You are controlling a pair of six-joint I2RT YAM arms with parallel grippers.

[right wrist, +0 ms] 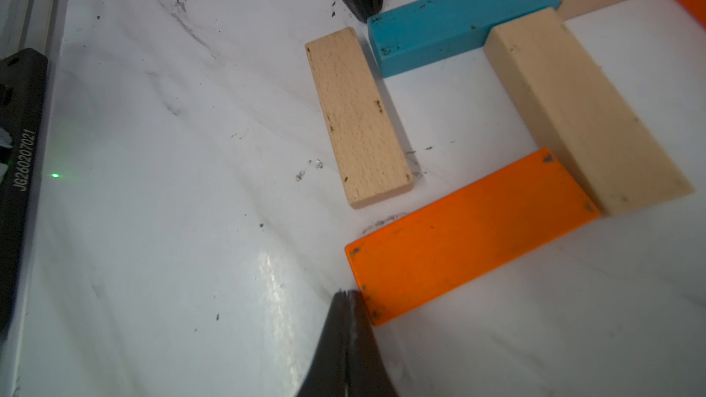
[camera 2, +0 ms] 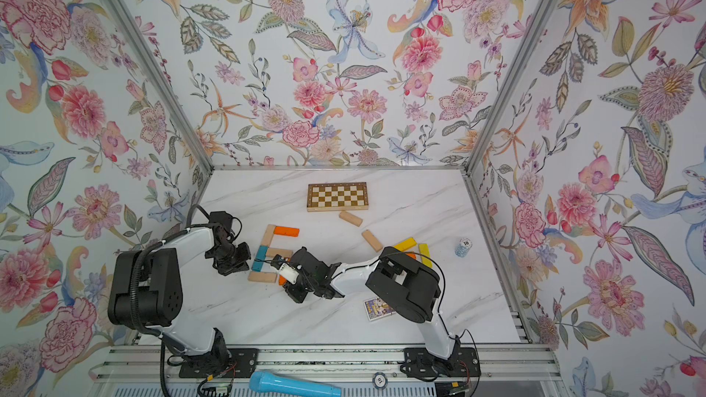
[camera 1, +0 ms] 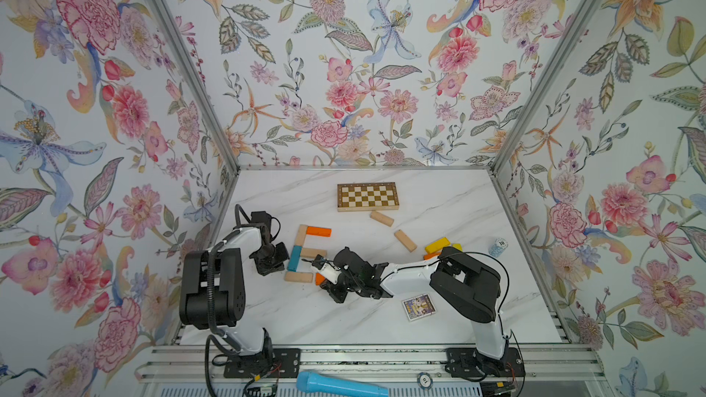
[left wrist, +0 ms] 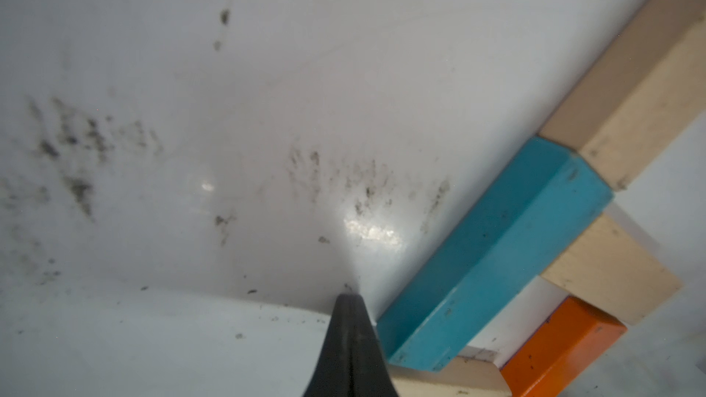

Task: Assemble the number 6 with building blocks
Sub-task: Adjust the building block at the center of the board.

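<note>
Black and squeezed tight, the right pincer (right wrist: 345,296) holds nothing. Its tip sits right at the near corner of the orange block (right wrist: 470,234), which lies flat on the white counter (right wrist: 172,185). The far end of that orange block seems to touch the end of the middle pale block (right wrist: 573,108). Its near end stands apart from the bottom pale block (right wrist: 359,116), so there is a gap there. The left pincer (left wrist: 348,297) is clenched too, with nothing in it, and its tip is down by the counter just beside the end of the teal block (left wrist: 493,257). In a top view the shape looks almost like a 6: a tall pale block (camera 1: 301,236) and the teal one make the back, a second orange block (camera 1: 318,231) makes the top, and the other pale ones make the middle and the bottom. I think the step now is nudging the last side of the loop into place. The next move likely calls for a small, slow push on the orange corner toward the bottom pale block, until the loop closes, without bumping the others. A spare pale block (camera 1: 381,218) lies well apart, near the checkered board (camera 1: 368,196).
</note>
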